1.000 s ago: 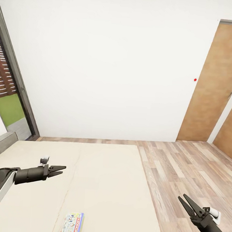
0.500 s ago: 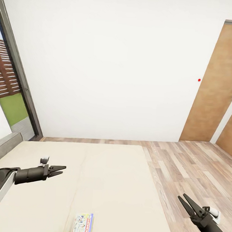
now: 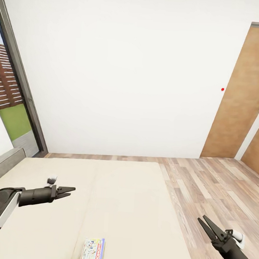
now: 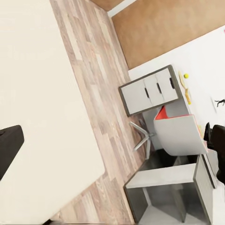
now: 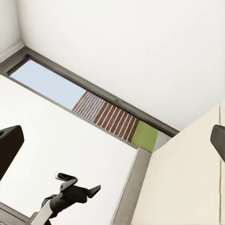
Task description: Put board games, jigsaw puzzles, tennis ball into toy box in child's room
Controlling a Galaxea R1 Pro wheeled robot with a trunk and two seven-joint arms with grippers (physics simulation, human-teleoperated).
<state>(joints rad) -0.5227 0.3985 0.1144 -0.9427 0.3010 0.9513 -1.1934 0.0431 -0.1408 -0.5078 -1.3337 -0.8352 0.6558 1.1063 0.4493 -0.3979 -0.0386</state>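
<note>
Nearest, a flat white-red printed Monopoly game box (image 3: 92,251) is lying on the cream mattress bed (image 3: 121,205). Both black grippers, left (image 3: 66,191) and right (image 3: 207,227), are hovering spread and empty; reaching down appears next.

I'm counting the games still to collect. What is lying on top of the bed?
One board game lies flat on the bed near its close edge, its lower part cut off by the picture; the left gripper hovers above the mattress.
</note>
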